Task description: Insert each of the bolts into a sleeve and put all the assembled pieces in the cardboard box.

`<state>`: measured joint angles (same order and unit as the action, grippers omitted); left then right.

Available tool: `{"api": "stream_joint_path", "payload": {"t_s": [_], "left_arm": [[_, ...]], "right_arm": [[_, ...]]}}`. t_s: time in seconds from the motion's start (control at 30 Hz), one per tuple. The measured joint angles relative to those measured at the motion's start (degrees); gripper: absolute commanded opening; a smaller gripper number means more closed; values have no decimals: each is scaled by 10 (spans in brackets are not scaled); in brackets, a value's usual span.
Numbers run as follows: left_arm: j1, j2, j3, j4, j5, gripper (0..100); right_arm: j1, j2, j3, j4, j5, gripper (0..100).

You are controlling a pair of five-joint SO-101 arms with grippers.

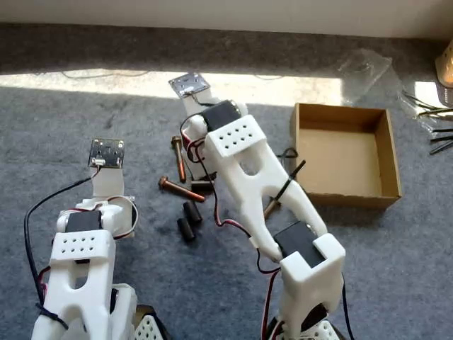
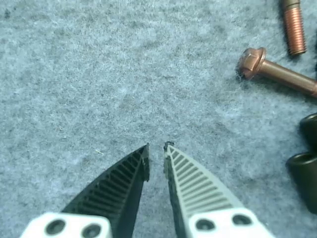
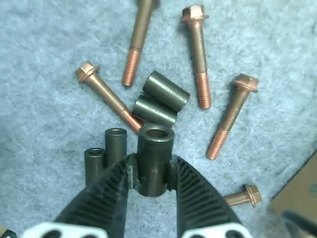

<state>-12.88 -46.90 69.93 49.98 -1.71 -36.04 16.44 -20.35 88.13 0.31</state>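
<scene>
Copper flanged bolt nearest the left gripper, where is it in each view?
High view: copper flanged bolt, centre-left, between both arms.
Left wrist view: bolt ahead of the left gripper, head nearest it.
Right wrist view: bolt beyond the right gripper, which clamps a dark metal sleeve.
Shared landmark: two loose dark sleeves alongside.

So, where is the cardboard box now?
In the high view, the brown cardboard box lies on the grey carpet at the right, beside the right arm.

Holds hand (image 2: 156, 146) slightly parted and empty over grey carpeted bench (image 2: 99, 74), well apart from two bolts (image 2: 282, 75) and two sleeves (image 2: 303, 173).
</scene>
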Motion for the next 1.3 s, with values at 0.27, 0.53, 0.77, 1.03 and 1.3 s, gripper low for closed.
{"api": "stream_joint_path", "payload": {"t_s": [0.27,0.53,0.77,1.03,1.3], "left_arm": [[0,0,0,0,0,66],[0,0,0,0,0,66],[0,0,0,0,0,66],[0,0,4,0,0,66],[0,0,4,0,0,66]], "right_arm": [[2,-1,-216,113,0,5],[2,-100,-244,118,0,5],[2,-275,-135,118,33,5],[2,-474,-20,119,46,5],[69,-597,94,98,47,5]]}}
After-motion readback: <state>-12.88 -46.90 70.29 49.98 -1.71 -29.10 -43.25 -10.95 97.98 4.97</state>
